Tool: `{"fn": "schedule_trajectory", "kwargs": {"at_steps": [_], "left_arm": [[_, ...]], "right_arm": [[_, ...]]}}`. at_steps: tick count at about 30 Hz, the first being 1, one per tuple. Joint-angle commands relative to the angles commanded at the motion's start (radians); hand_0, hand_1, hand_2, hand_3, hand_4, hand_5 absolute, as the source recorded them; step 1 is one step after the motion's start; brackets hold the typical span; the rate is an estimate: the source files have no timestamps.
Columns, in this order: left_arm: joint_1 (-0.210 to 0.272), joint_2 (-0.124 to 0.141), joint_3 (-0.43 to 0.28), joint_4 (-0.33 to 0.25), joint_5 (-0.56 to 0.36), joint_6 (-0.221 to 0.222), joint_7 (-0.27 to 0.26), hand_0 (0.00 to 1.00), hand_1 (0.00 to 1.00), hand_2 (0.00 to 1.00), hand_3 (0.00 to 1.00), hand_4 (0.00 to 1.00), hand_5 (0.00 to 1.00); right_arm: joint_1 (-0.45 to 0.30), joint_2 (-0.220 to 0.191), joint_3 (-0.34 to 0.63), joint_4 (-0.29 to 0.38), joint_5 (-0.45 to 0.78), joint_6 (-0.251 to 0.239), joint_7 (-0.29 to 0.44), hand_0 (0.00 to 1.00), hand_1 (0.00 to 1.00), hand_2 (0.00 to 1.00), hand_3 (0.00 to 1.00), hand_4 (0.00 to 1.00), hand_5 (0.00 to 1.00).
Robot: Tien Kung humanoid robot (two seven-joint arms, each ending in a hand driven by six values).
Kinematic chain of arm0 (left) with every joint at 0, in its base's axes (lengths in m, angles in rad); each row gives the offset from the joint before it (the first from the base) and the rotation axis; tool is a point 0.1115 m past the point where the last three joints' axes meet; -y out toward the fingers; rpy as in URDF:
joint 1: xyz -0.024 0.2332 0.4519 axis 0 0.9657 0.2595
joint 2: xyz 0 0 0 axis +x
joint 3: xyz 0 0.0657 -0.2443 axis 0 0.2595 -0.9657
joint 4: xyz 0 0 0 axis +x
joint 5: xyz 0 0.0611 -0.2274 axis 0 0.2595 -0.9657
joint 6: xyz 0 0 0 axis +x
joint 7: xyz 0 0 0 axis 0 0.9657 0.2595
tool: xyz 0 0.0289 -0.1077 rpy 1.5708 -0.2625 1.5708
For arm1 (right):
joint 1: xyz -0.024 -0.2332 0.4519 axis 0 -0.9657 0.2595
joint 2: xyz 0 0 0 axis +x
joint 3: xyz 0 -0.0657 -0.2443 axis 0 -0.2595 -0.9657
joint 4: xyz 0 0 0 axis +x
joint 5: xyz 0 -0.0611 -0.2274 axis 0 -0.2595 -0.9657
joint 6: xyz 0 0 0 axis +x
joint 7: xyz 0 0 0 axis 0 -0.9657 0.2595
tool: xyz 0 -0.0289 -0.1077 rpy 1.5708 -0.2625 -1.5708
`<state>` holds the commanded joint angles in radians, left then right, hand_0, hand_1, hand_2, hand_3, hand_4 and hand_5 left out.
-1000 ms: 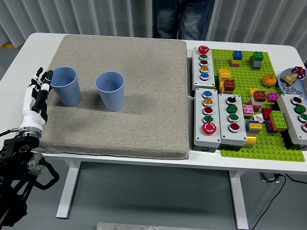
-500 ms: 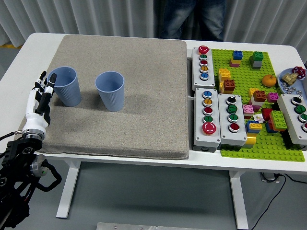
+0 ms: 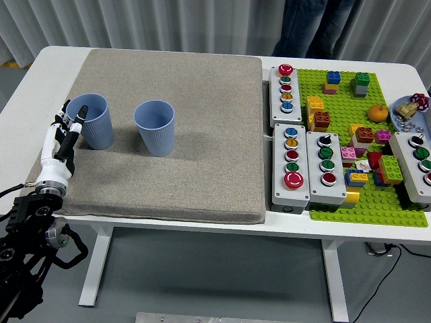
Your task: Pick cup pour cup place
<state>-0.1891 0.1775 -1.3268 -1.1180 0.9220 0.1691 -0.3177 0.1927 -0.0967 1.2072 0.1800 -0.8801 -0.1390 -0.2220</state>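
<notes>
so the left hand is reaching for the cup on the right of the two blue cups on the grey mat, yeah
Not quite. In the head view the left hand is at the left cup, its fingers against that cup's side. The right cup stands apart from it, untouched. Both are blue and on the grey mat, as you said.

Button boxes [image 3: 291, 158] sit beside a green baseplate [image 3: 377, 202] of bricks.

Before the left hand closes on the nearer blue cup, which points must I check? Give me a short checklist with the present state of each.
1. Left hand at the left cup, fingers against its left side: ok.
2. Fingers wrapped around the cup: not ok, they are extended, nothing held.
3. Left cup upright on the grey mat: ok.
4. Right cup upright, apart from the left cup: ok.
5. Contents of the left cup: cannot tell.
6. Right hand ready: cannot tell, out of view.
</notes>
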Motion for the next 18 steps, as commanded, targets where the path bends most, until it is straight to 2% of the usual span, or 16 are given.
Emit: {"fn": "schedule_trajectory", "kwargs": {"at_steps": [14,15,18], "left_arm": [[0.000,0.002,-0.003,-0.006,0.005,-0.014,0.002,0.934,0.930,0.998,0.998,0.972,0.569],[0.000,0.002,-0.003,-0.006,0.007,-0.015,0.003,0.935,0.931,0.998,0.998,0.961,0.542],[0.001,0.002,-0.002,-0.006,0.010,-0.017,0.002,0.935,0.931,0.998,0.998,0.961,0.542]], "right_arm": [[0.001,0.000,0.000,0.000,0.001,0.000,-0.001,0.743,0.705,0.728,0.645,0.225,0.407],[0.001,0.000,0.000,0.000,0.001,0.001,-0.001,0.743,0.705,0.728,0.645,0.225,0.407],[0.000,0.000,0.000,0.000,0.000,0.001,-0.001,0.743,0.704,0.728,0.645,0.225,0.407]]}}
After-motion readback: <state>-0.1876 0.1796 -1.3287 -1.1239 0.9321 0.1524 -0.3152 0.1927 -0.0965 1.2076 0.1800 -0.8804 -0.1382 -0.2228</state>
